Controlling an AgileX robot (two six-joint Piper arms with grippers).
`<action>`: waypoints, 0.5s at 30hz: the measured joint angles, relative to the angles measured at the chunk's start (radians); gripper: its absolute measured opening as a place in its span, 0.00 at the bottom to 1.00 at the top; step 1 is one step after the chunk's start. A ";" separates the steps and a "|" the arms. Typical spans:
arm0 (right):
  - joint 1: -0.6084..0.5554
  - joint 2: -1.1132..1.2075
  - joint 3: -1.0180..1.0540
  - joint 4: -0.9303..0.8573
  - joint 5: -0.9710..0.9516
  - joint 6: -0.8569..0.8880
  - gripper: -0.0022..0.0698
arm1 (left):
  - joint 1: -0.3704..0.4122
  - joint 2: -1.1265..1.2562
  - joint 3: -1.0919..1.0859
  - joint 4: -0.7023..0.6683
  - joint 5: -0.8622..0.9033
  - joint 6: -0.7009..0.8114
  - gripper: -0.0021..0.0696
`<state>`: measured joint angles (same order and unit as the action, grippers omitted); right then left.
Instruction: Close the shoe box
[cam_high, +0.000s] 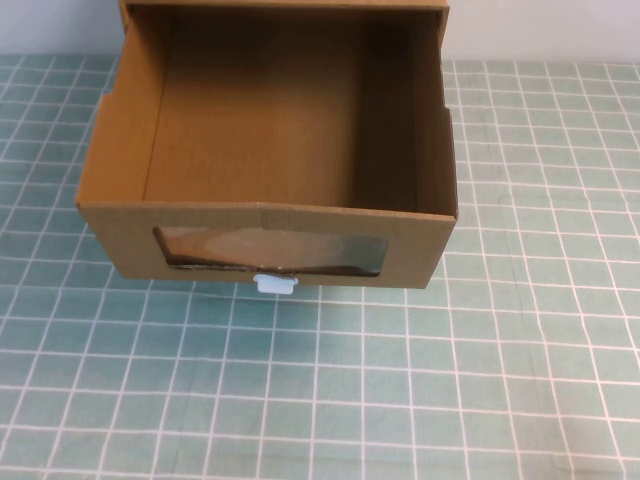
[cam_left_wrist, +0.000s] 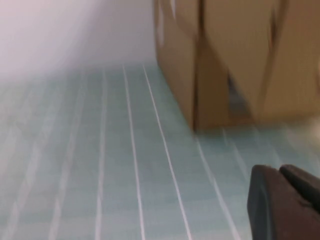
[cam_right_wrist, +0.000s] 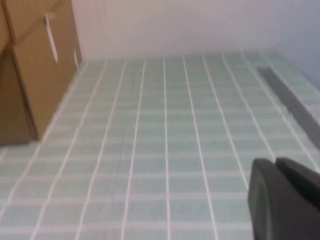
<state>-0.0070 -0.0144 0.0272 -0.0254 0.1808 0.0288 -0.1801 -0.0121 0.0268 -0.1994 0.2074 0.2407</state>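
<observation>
The shoe box (cam_high: 120, 235) stands at the far middle of the table as a brown cardboard drawer drawn out toward me, open on top and empty inside. Its front has a clear window (cam_high: 270, 250) with a small white pull tab (cam_high: 275, 284) below it. Neither gripper appears in the high view. In the left wrist view my left gripper (cam_left_wrist: 279, 169) is shut and empty, low over the mat, apart from the shoe box (cam_left_wrist: 230, 55). My right gripper (cam_right_wrist: 275, 161) is also shut and empty, well off to the side of the shoe box (cam_right_wrist: 40, 65).
A green mat with a white grid (cam_high: 400, 400) covers the table in front of and beside the box. A pale wall (cam_right_wrist: 200, 25) rises behind it. A grey strip (cam_right_wrist: 295, 107) runs along the mat's right edge.
</observation>
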 joint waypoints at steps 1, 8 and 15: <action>0.000 0.000 0.000 0.000 -0.051 0.000 0.01 | 0.000 0.000 0.000 -0.002 -0.052 -0.006 0.02; 0.000 0.000 0.000 0.000 -0.484 0.000 0.01 | 0.000 0.000 0.000 -0.010 -0.469 -0.103 0.02; 0.000 0.000 0.000 0.000 -0.732 0.000 0.01 | 0.000 0.000 0.000 -0.017 -0.654 -0.124 0.02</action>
<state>-0.0070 -0.0144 0.0272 -0.0254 -0.5509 0.0288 -0.1801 -0.0121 0.0268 -0.2161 -0.4471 0.1166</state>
